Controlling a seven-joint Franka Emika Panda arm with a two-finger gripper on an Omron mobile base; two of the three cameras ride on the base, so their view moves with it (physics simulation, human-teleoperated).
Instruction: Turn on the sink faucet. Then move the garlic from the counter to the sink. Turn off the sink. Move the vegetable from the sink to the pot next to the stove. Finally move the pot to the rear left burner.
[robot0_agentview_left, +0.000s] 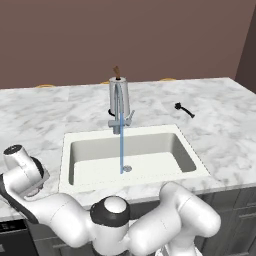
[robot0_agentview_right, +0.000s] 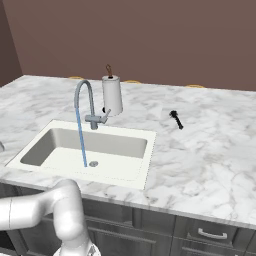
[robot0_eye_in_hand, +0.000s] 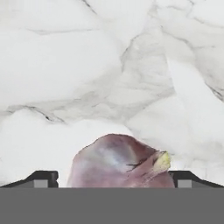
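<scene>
The garlic (robot0_eye_in_hand: 120, 162), a pinkish bulb with purple streaks, lies on the white marble counter (robot0_eye_in_hand: 87, 65) right in front of the hand. My gripper (robot0_eye_in_hand: 114, 179) is open, with one dark fingertip (robot0_eye_in_hand: 43, 178) on each side of the bulb and close to it. In the left base view the hand (robot0_agentview_left: 22, 167) hangs low over the counter left of the sink (robot0_agentview_left: 135, 131). The sink faucet (robot0_agentview_left: 119, 107) (robot0_agentview_right: 85, 102) stands behind the basin, and a thin blue stream of water (robot0_agentview_left: 121, 150) (robot0_agentview_right: 81, 140) runs from its spout down to the drain.
A paper towel roll on a holder (robot0_agentview_left: 120, 90) (robot0_agentview_right: 112, 95) stands just behind the faucet. A small black object (robot0_agentview_left: 184, 110) (robot0_agentview_right: 176, 119) lies on the counter right of the sink. Dark cabinet drawers (robot0_agentview_right: 212, 233) run below the front edge.
</scene>
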